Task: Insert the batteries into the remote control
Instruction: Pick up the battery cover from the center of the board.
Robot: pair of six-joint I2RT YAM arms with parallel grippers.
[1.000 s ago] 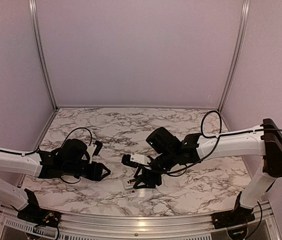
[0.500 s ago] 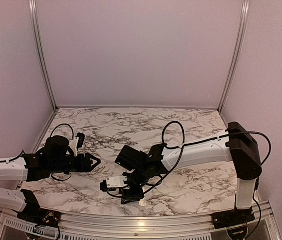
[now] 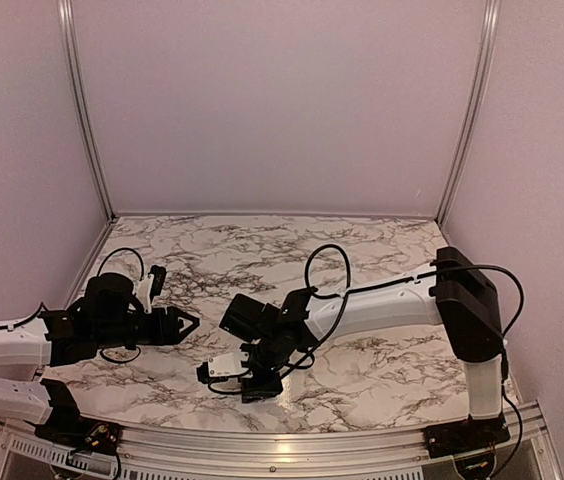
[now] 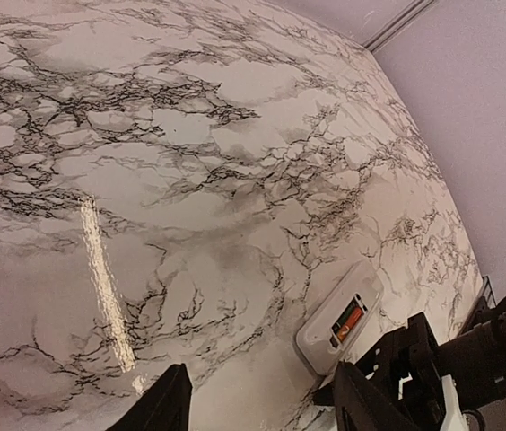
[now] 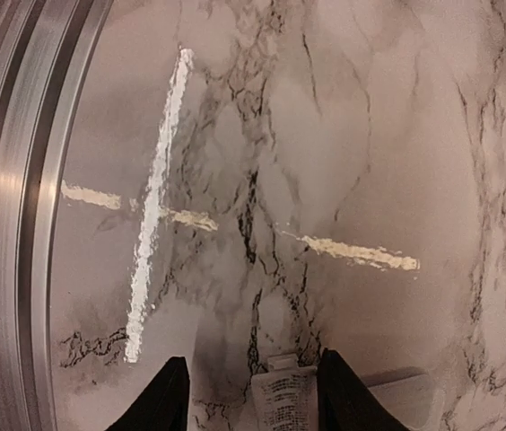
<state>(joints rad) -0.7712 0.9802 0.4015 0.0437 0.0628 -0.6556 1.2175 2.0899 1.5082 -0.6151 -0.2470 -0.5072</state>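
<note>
The remote control (image 4: 335,316) lies back up on the marble in the left wrist view. Its recess holds a red battery (image 4: 351,321) with a darker one beside it. My left gripper (image 4: 262,409) is open and empty, hovering left of the remote; it also shows in the top view (image 3: 188,322). My right gripper (image 3: 260,388) is low over the remote near the front edge and hides it in the top view. In the right wrist view the right gripper (image 5: 253,400) is open, and a small white printed cover piece (image 5: 282,397) lies between its fingers, close to the right finger (image 5: 343,395).
The metal rail of the table's near edge (image 5: 2,224) runs close beside the right gripper. The right arm's black wrist (image 4: 450,359) sits just right of the remote. Purple walls enclose the marble table (image 3: 262,260) on three sides.
My right arm has swung left and toward the near edge, lowering over the remote. My left arm has drawn back to the left. Little has moved in the last half second.
</note>
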